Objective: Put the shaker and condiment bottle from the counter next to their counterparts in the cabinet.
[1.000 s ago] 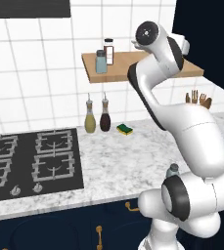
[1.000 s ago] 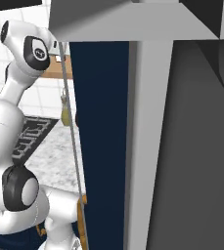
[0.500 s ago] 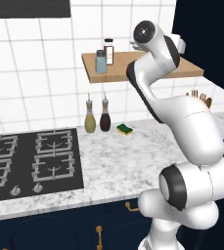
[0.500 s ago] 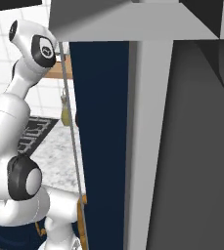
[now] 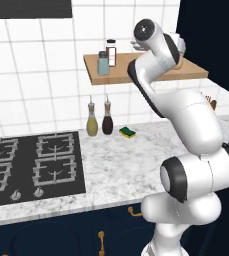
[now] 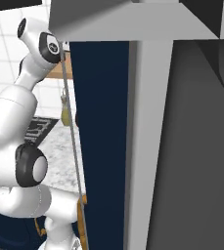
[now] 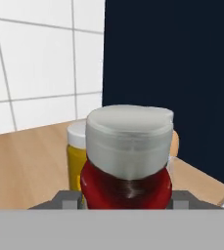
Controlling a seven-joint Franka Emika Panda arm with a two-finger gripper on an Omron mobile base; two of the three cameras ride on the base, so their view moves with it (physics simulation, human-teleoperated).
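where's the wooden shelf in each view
Left base view: shelf upper centre on the wall, the arm crossing its right half.
Right base view: shelf is a thin brown sliver upper left, between the arm and the dark blue panel.
Hand view: shelf is the wood at lower left, behind the red bottle.
Shared landmark: the white tiled wall.

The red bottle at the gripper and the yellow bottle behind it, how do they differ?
The red bottle has a wide pale grey cap; the yellow bottle has a smaller white one. The red bottle sits at the gripper, nearer the camera; the yellow bottle stands behind it on the shelf. Both look upright.
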